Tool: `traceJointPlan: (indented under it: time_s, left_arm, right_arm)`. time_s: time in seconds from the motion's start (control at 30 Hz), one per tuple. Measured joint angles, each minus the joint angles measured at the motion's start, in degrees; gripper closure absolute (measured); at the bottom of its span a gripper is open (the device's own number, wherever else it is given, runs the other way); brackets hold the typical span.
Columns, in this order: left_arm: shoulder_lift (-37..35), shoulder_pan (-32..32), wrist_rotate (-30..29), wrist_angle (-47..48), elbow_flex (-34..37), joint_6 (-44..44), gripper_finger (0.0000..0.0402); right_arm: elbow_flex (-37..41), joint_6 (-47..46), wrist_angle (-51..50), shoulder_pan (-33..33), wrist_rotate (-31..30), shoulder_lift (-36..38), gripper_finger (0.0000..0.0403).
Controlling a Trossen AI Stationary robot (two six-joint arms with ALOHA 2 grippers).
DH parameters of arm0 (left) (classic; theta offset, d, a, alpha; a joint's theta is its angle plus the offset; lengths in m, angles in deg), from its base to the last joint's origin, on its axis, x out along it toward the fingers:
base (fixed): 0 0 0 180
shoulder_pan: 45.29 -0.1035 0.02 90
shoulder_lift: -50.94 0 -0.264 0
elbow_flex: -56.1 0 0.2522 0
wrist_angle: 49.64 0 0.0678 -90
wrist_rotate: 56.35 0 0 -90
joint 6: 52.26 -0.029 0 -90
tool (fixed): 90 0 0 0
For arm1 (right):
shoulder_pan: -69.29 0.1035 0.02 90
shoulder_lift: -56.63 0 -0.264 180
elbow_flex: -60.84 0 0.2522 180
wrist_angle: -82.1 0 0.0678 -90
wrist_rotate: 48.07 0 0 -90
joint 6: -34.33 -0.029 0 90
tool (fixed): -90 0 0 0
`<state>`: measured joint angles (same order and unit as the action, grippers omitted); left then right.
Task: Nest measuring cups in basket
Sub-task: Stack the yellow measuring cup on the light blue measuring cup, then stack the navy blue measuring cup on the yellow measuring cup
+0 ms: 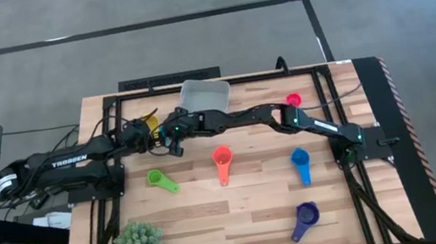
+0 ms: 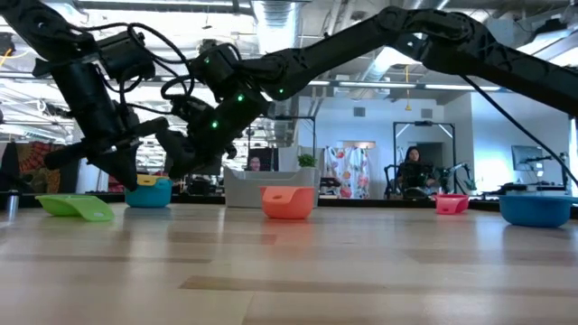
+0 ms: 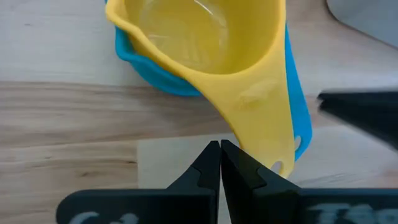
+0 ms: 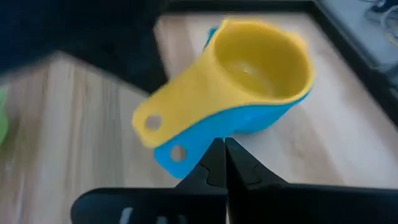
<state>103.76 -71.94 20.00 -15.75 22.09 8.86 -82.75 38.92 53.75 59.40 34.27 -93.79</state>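
A yellow cup (image 3: 205, 37) sits nested in a teal cup (image 3: 149, 74) on the table, left of the grey-white basket (image 1: 204, 96). Both grippers meet at this pair. My left gripper (image 3: 219, 149) is shut, its tips beside the yellow handle (image 3: 261, 118). My right gripper (image 4: 221, 148) is shut too, its tips at the teal cup's side (image 4: 249, 121). Lying apart on the wood are the green cup (image 1: 160, 180), the coral cup (image 1: 223, 162), the blue cup (image 1: 301, 162), the pink cup (image 1: 293, 99) and the purple cup (image 1: 304, 219). My left gripper's shut fingertips (image 3: 211, 152) stand at the edge of the yellow cup's handle, pointing down from the table's left; I cannot tell whether they touch it. My right gripper's shut fingertips (image 4: 214, 152) stand against the teal cup's wall below its handle (image 4: 177, 152); I cannot tell whether they touch it.
A spiky green plant (image 1: 138, 243) stands at the near left corner. The right arm (image 1: 286, 117) stretches across the table's far half, passing close to the basket and the pink cup. Bare wood lies between the coral, blue and purple cups.
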Motion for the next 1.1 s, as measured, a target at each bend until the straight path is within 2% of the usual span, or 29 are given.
traceJointPlan:
  time_s: [0.33,0.5,0.63,0.73,0.9,1.1]
  left_arm:
    - [0.8,0.0,1.1,-1.2,0.0,1.2,0.0401]
    - [0.7,0.0,4.0,-1.0,-0.5,1.5,0.0401]
    - [-0.3,0.2,7.0,1.8,-2.8,0.3,0.0401]
    - [-2.6,0.6,9.0,8.3,-5.8,-3.2,0.0401]
    - [-7.1,1.2,7.8,18.4,-10.0,-7.2,0.0401]
    - [-12.6,1.2,7.6,20.3,-11.6,-8.4,0.0401]
  right_arm:
    - [0.1,1.9,-1.4,-0.1,2.8,-1.8,0.0396]
    - [0.1,0.6,-6.2,0.1,0.0,-0.1,0.0397]
    - [0.1,-1.6,-13.6,-0.5,-0.8,4.0,0.0389]
    - [0.1,-4.2,-20.2,-1.4,-0.4,8.1,0.0378]
    - [0.1,-7.5,-30.5,-4.3,1.6,13.3,0.0363]
    - [0.2,-10.6,-43.9,-7.7,4.7,18.9,0.0353]
